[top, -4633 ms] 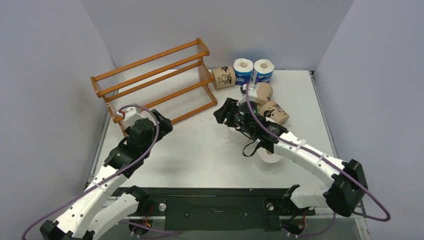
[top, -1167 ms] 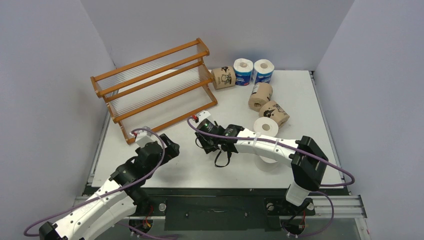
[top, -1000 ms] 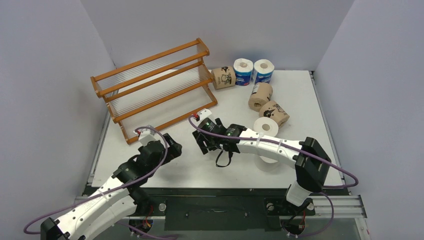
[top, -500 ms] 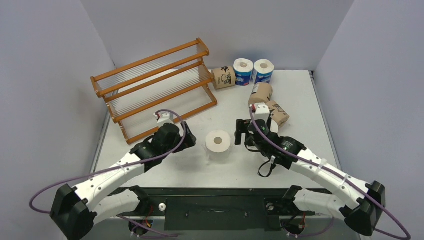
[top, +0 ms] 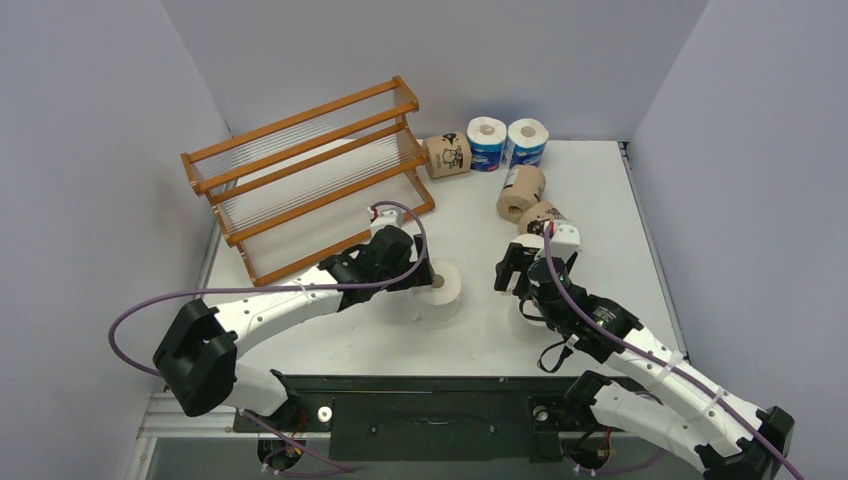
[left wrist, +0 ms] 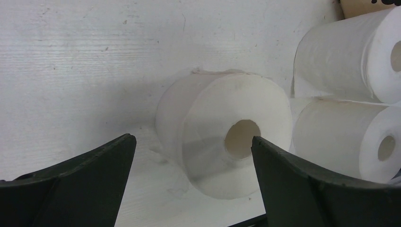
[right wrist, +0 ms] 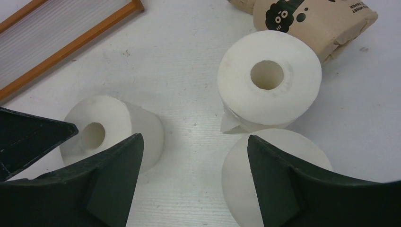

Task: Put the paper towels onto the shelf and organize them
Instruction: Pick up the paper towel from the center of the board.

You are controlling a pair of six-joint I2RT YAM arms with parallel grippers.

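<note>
A plain white paper towel roll (top: pixel 443 288) sits mid-table, in front of the orange-brown shelf (top: pixel 300 180). My left gripper (top: pixel 418 274) is open around it from the left. In the left wrist view the roll (left wrist: pixel 227 146) shows its hollow core, with the left gripper (left wrist: pixel 193 139) straddling it without touching. My right gripper (top: pixel 512 270) stands open and empty to the roll's right. The right wrist view shows the right gripper (right wrist: pixel 194 139) over bare table between that roll (right wrist: pixel 113 127) and two more white rolls (right wrist: pixel 269 80) (right wrist: pixel 279 165).
Brown-wrapped rolls lie at the back (top: pixel 447 156) and right (top: pixel 522 192) (top: pixel 540 215). Two blue-and-white rolls (top: pixel 487 143) (top: pixel 527 141) stand by the back wall. The shelf's tiers hold nothing. A grey wall runs close along the shelf's left side.
The right gripper left a white roll mid-table and drew back to the right. The left arm swung in from the left and brought its open jaws around that roll.
</note>
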